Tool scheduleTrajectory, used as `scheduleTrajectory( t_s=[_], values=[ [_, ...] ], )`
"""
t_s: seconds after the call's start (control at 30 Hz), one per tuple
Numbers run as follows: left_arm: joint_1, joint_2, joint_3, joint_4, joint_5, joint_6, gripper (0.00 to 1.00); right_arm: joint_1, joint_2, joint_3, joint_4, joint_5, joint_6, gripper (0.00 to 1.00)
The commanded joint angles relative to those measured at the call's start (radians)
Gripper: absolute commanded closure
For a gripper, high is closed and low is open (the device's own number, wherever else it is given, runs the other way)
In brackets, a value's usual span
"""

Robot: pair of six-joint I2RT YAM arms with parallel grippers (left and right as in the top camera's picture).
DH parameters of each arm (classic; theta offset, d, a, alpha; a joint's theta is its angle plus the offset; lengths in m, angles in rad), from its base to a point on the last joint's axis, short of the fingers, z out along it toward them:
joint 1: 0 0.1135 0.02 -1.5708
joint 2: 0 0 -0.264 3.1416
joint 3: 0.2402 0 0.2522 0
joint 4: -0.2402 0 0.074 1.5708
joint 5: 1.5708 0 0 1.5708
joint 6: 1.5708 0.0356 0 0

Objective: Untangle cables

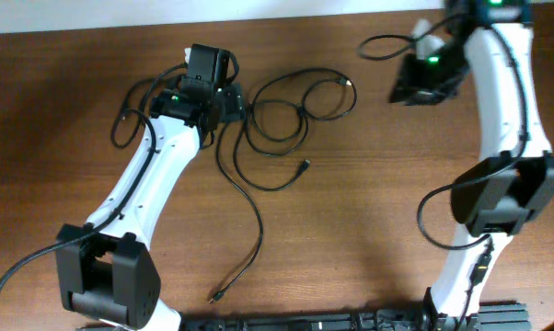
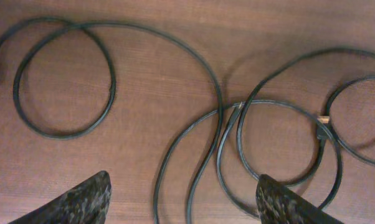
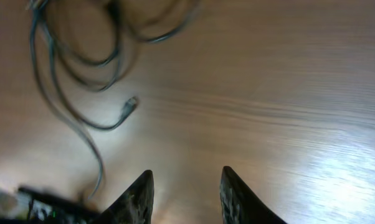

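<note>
The cables (image 1: 300, 108) lie in loose loops on the brown table (image 1: 369, 202). Seen from overhead they spread mostly from 9 to 3 o'clock, and one long cord runs down toward 6 o'clock to its plug (image 1: 217, 296). The left claw (image 2: 181, 202) hangs right over the loops, spread wide and holding nothing. The right claw (image 3: 187, 199) is a little open over bare wood, with the cables at its 10 o'clock.
</note>
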Motion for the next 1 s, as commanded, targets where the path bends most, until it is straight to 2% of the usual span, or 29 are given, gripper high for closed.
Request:
scheduleTrajectory(
  t_s=[0.0, 0.13, 0.27, 0.37, 0.6, 0.8, 0.97],
  values=[
    [0.025, 0.004, 0.003, -0.054, -0.014, -0.010, 0.24, 0.140, 0.031, 0.002, 0.065, 0.021, -0.002, 0.67],
    [0.027, 0.004, 0.003, -0.087, -0.014, -0.009, 0.22, 0.209, 0.166, 0.000, 0.084, 0.035, 0.171, 0.67],
    [0.027, 0.004, 0.003, -0.089, -0.014, -0.009, 0.20, 0.257, 0.269, 0.000, 0.081, 0.031, 0.182, 0.68],
    [0.027, 0.004, 0.003, -0.091, -0.014, -0.010, 0.19, 0.282, 0.308, 0.000, 0.145, 0.163, 0.295, 0.68],
    [0.026, 0.004, 0.003, -0.101, -0.014, -0.010, 0.18, 0.324, 0.381, 0.000, 0.245, 0.193, 0.365, 0.68],
    [0.026, 0.004, 0.003, -0.102, -0.014, -0.010, 0.18, 0.374, 0.393, 0.000, 0.355, 0.182, 0.364, 0.67],
    [0.026, 0.004, 0.003, -0.105, -0.014, -0.010, 0.18, 0.385, 0.393, 0.000, 0.500, 0.014, 0.360, 0.66]
  ],
)
